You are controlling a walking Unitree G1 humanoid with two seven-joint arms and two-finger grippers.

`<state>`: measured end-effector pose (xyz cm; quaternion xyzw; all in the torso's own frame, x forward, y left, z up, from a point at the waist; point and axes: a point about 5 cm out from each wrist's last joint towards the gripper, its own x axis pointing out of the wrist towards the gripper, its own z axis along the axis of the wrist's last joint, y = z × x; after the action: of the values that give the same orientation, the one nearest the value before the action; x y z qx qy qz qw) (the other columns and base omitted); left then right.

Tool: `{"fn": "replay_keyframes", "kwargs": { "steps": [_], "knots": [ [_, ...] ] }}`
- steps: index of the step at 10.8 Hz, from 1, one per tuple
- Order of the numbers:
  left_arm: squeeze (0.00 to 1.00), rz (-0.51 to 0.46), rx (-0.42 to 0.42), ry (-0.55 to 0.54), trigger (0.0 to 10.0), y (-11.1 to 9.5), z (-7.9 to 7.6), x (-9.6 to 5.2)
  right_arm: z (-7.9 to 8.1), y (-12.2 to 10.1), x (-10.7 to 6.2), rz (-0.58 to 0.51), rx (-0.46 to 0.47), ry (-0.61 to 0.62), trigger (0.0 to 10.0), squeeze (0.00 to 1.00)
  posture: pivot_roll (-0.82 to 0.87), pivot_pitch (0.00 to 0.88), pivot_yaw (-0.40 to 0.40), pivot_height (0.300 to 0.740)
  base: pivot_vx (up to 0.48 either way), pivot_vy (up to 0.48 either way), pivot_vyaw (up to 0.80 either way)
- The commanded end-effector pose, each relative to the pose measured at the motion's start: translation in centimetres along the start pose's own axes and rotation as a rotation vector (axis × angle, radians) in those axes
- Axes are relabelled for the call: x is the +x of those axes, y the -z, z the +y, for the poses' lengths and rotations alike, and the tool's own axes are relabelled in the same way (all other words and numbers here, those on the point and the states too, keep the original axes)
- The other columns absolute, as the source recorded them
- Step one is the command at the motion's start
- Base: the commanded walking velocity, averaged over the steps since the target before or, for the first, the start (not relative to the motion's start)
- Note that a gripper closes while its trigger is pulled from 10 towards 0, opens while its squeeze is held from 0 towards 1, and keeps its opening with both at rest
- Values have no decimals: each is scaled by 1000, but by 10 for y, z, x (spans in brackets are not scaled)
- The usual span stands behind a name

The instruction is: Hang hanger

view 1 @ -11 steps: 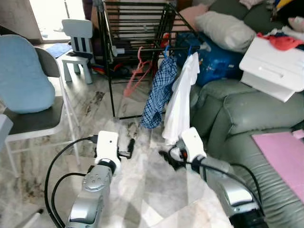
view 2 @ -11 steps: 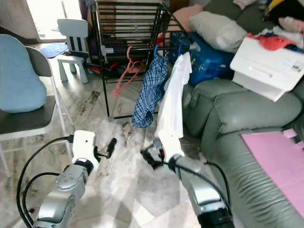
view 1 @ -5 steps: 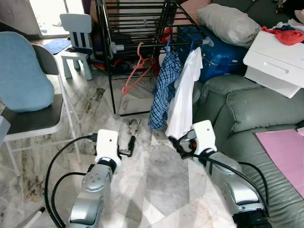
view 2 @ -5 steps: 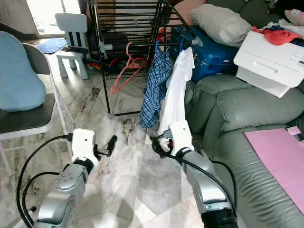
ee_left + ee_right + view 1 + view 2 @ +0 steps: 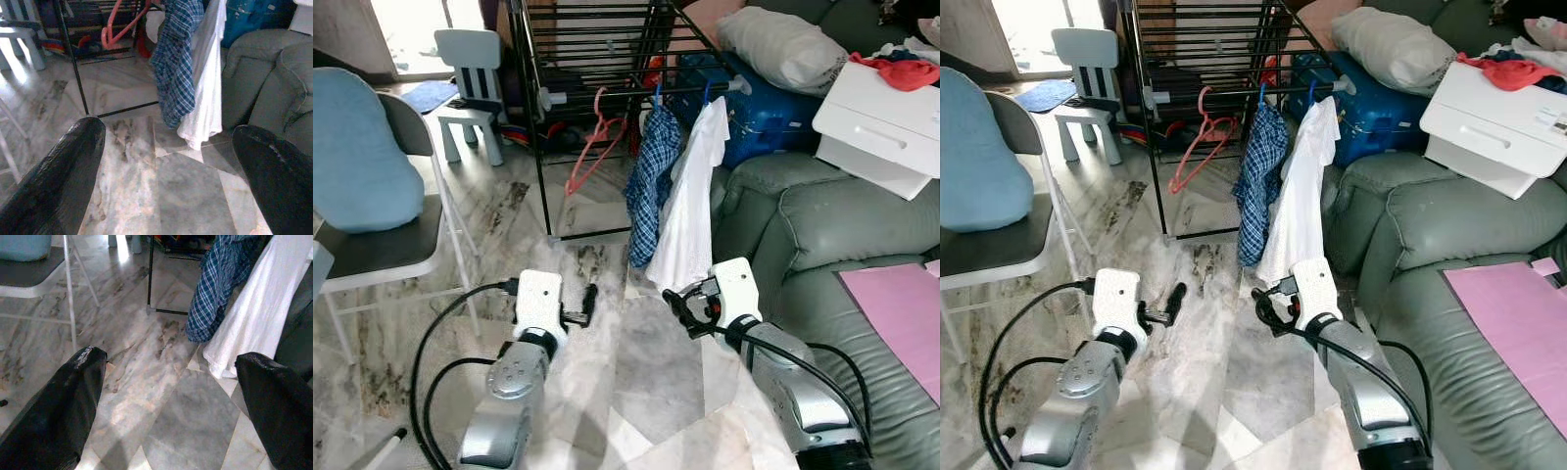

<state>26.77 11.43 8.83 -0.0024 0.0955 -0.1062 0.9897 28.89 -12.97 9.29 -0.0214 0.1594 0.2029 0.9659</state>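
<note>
With both arms held low before the black metal drying rack (image 5: 597,98), the left gripper (image 5: 589,299) and right gripper (image 5: 677,311) hang empty, fingers apart. Beyond them, a white shirt (image 5: 690,211) and blue checked shirt (image 5: 653,176) hang on the rack's rail beside an empty pink plastic hanger (image 5: 597,142), apparently already hung. Since a second ago, the right gripper has risen slightly.

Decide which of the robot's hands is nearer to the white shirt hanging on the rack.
Right. The right hand hangs just below the white shirt's hem, fingers open. The left hand sits further off toward the robot's left, over bare floor, also open.
</note>
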Motion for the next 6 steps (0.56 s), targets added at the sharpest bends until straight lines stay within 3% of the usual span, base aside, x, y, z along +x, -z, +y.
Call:
{"fn": "replay_keyframes", "kwargs": {
  "steps": [1,6],
  "knots": [
    [0,1,-6,14,10000,-1,-2,-1,-1,-5,-2,-16,-6,-1,10000,0,-70,0,-33,740,0,0,0],
    [0,3,-22,59,10000,0,-11,1,-5,8,2,64,-18,36,10000,0,-80,0,-22,740,0,0,0]
  ]
}}
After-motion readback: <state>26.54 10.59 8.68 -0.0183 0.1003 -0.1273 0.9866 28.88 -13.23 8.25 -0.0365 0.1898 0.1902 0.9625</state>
